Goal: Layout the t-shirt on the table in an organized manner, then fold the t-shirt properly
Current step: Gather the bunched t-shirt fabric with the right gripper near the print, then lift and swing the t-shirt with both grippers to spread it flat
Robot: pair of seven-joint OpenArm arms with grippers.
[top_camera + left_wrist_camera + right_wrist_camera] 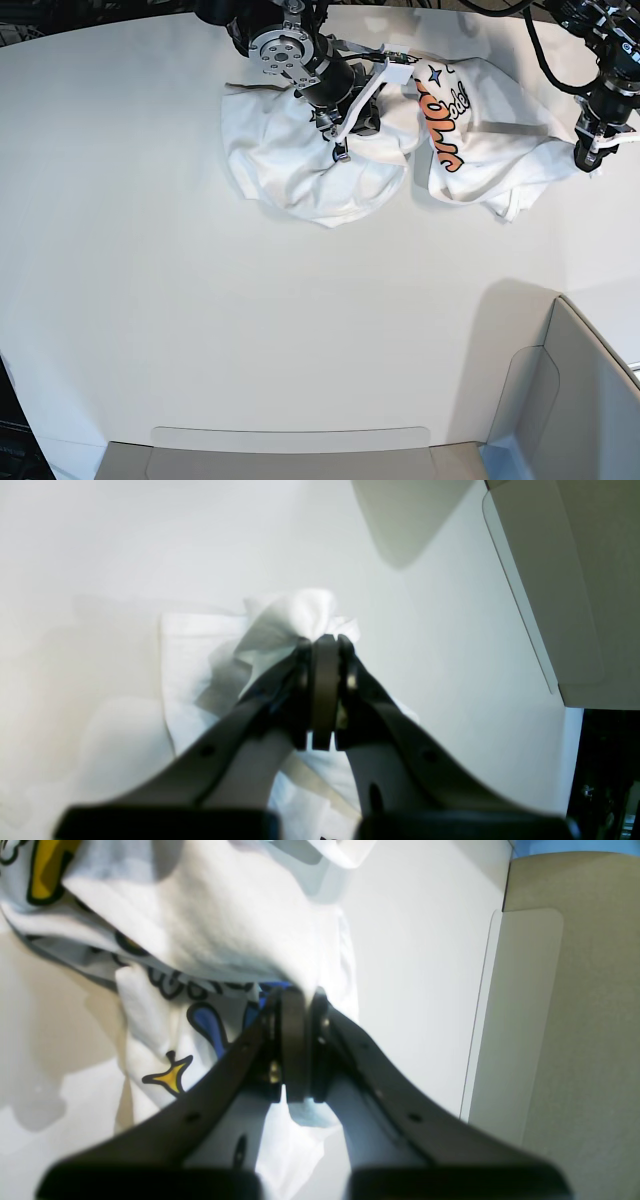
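The t-shirt (478, 140) lies bunched near the far edge of the white table (200, 310), orange letters showing on its right part. My right gripper (340, 150) is shut on a fold of the shirt's left part; the right wrist view shows its jaws (297, 995) closed on white cloth (210, 930) above blue and yellow print. My left gripper (584, 160) is shut on the shirt's right edge; the left wrist view shows it (325, 639) pinching a bunch of plain white cloth (300, 610) lifted high off the table (450, 655).
A grey-white bin wall (590, 400) stands at the near right corner, with a low panel (290, 440) along the near edge. It also shows at the right of the left wrist view (575, 580) and the right wrist view (550, 1040).
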